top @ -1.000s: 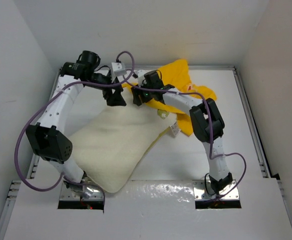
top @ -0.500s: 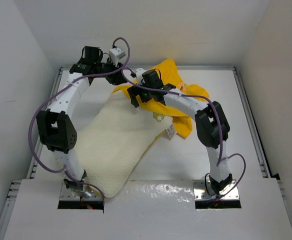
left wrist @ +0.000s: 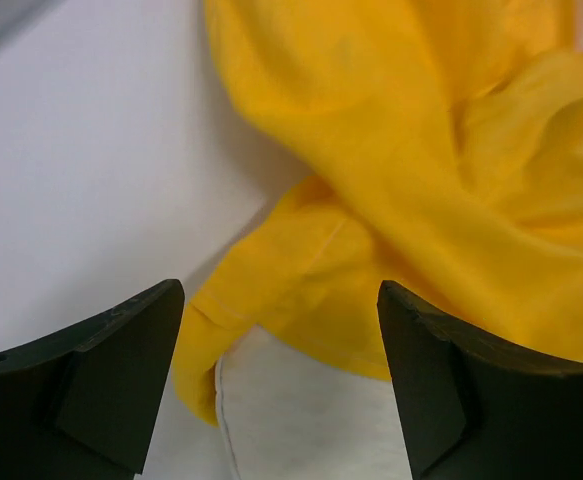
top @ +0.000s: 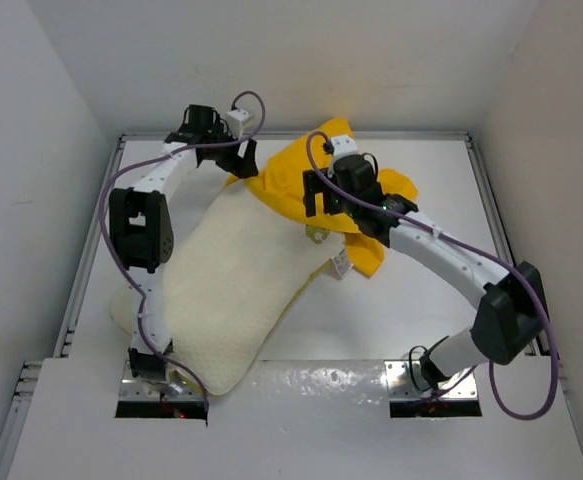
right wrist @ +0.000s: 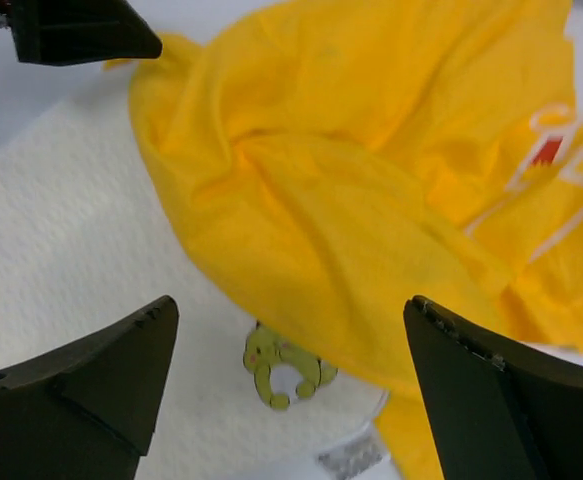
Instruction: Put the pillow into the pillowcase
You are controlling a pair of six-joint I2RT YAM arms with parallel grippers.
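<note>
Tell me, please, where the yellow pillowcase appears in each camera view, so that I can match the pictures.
Top external: the pillowcase lies crumpled at the far centre, between the two wrists.
Left wrist: the pillowcase fills the upper right and centre.
Right wrist: the pillowcase fills the centre and upper right.
Shared landmark: the pillow, its far end tucked under the yellow edge.
</note>
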